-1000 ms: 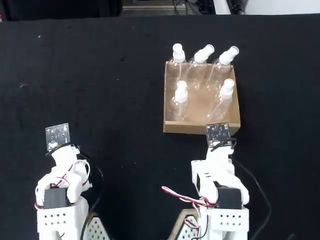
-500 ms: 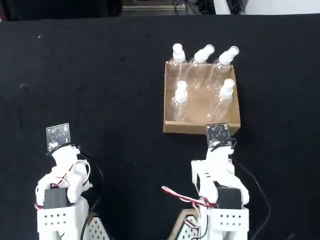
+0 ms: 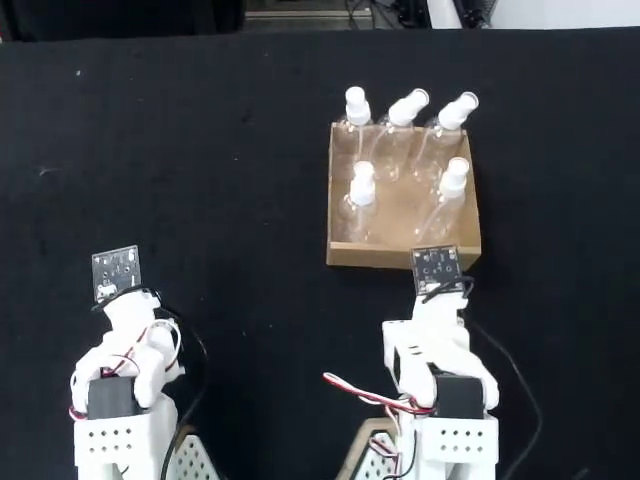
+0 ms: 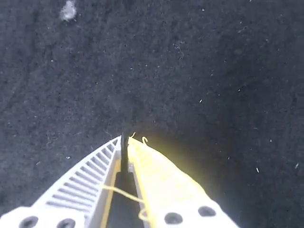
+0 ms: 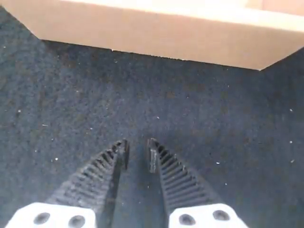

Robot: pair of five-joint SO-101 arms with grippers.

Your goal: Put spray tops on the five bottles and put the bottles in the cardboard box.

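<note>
The cardboard box sits on the black table, right of the middle. Several clear bottles stand inside it, each with a white spray top: a back row leaning on the far wall and two in front. The right arm is folded back just in front of the box. Its gripper hangs over bare cloth, black fingers a narrow gap apart with nothing between them, and the box's near wall lies just ahead. The left arm is folded at the lower left. Its gripper is shut and empty.
The table is covered in black cloth. A small pale speck lies on the cloth ahead of the left gripper. Both arm bases stand at the near edge.
</note>
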